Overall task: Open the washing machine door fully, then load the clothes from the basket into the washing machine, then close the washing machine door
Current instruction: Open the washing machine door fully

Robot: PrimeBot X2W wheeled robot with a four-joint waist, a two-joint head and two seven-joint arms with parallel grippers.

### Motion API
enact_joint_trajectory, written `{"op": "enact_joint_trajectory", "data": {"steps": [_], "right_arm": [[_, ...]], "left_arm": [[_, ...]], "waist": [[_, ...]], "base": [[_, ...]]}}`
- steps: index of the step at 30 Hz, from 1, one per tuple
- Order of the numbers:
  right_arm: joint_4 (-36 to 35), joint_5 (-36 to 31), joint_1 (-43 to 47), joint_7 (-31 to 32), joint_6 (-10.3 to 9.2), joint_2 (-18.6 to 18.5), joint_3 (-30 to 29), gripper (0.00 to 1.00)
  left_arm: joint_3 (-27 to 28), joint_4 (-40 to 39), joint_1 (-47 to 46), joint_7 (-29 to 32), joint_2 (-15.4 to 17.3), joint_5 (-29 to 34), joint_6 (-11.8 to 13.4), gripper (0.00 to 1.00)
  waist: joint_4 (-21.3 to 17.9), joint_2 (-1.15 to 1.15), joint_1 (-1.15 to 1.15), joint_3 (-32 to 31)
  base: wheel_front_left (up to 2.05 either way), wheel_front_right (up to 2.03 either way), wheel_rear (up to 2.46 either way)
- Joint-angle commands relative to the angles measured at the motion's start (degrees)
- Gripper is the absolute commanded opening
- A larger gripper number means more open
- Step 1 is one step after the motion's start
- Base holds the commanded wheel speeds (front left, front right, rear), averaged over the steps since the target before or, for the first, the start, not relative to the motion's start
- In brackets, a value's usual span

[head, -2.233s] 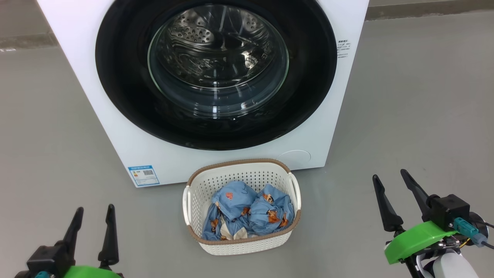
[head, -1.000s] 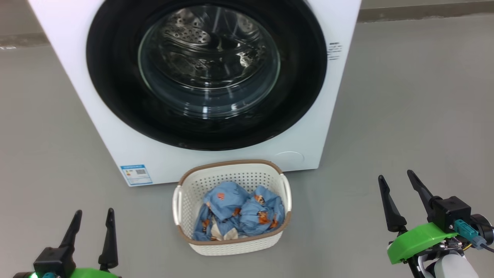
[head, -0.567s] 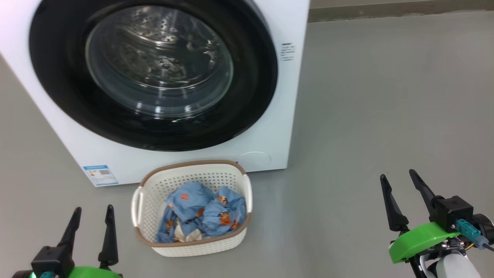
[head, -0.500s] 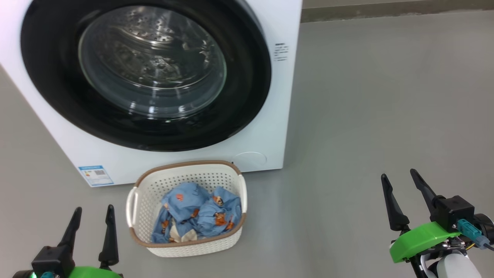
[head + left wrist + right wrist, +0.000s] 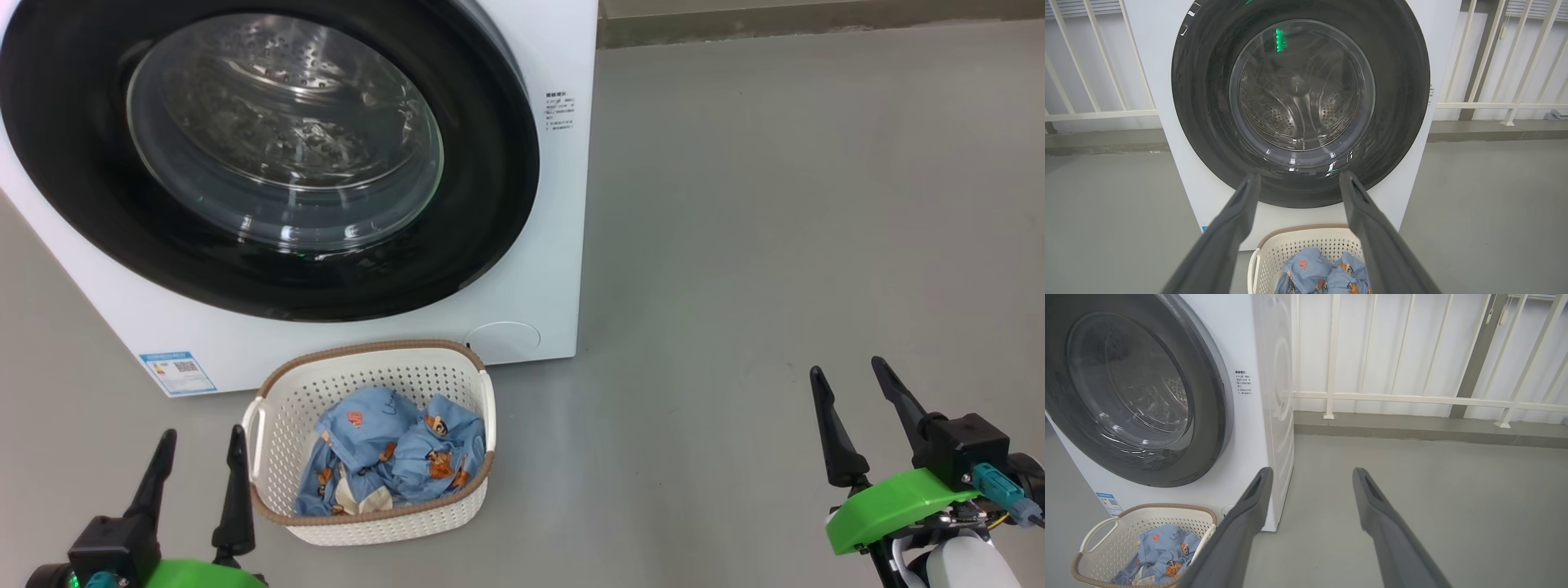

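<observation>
Presently the washing machine (image 5: pixel 563 245) stands on the grey floor (image 5: pixel 775 204), far and to the left in the head view. The washing machine door (image 5: pixel 490 163) is shut, its black rim lying flush against the white front, and the perforated steel drum shows through the glass centre. A small blue label (image 5: pixel 177 372) sits at the machine's lower left corner.

The basket (image 5: pixel 277 408) rests on the floor just in front of the machine, below the door, upright. The clothes (image 5: pixel 392 449) lie bunched inside it, blue fabric with bear prints and a patch of white lining at the near side.

The left gripper (image 5: pixel 202 434) hangs near and just left of the basket, apart from it, fingers released and spread with nothing between them. The right gripper (image 5: pixel 847 367) hangs near and well to the right, over bare floor, likewise released and holding nothing. A white railing (image 5: pixel 1392 398) runs along the far wall behind the machine.
</observation>
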Motion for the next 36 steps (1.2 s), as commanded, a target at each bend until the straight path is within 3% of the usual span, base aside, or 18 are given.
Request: {"op": "enact_joint_trajectory", "data": {"steps": [1, 8, 14, 28, 29, 30, 32, 36], "right_arm": [[-1.7, 1.4, -2.2, -0.7, -0.06, -0.2, 1.3, 1.00], [-2.1, 5.2, -3.4, -0.7, -0.06, 0.3, 0.6, 1.00], [-2.1, 13.7, -6.8, -0.7, -0.06, 0.6, -1.0, 1.00], [1.1, 43.0, -20.8, 4.2, -0.06, 0.7, -6.6, 1.00], [1.6, 44.7, -21.9, 4.9, -0.06, 0.5, -7.1, 0.79], [2.2, 46.3, -23.1, 5.7, -0.06, 0.3, -7.6, 0.43], [3.7, 49.6, -25.5, 7.4, -0.06, 0.2, -8.9, 0.02], [7.1, 54.9, -30.1, 11.9, -0.06, -0.1, -10.9, 0.00]], "left_arm": [[1.3, -1.9, -2.1, -0.7, 1.2, -0.4, -0.2, 1.00], [0.5, -2.9, -1.5, -0.7, 1.2, -0.7, -0.2, 1.00], [-0.4, -5.0, -0.9, -0.7, 0.7, -0.8, -0.2, 1.00], [-2.1, -6.9, -2.0, -0.7, -0.2, -1.2, -0.2, 1.00], [-2.2, -7.0, -2.3, -0.7, -0.2, -1.2, -0.2, 1.00], [-2.4, -7.1, -2.5, -0.7, -0.2, -1.3, -0.2, 1.00], [-2.6, -7.1, -3.1, -0.7, -0.3, -1.4, -0.2, 1.00], [-3.5, -7.1, -4.2, -0.7, -0.4, -1.4, -0.2, 1.00]], "waist": [[0.0, 0.00, 0.00, 0.0], [0.0, 0.00, 0.00, 0.5], [0.6, 0.00, 0.00, 2.0], [3.7, 0.00, 0.00, 7.6], [4.0, 0.00, 0.00, 8.1], [4.3, 0.00, 0.00, 8.6], [4.9, 0.00, 0.00, 9.5], [6.2, 0.00, 0.00, 11.4]], "base": [[0.00, 0.00, 0.00], [0.00, 0.00, 0.00], [0.00, 0.00, 0.00], [0.00, 0.00, 0.00], [0.00, 0.00, 0.00], [0.00, 0.00, 0.00], [0.00, 0.00, 0.00], [0.00, 0.00, 0.00]]}}
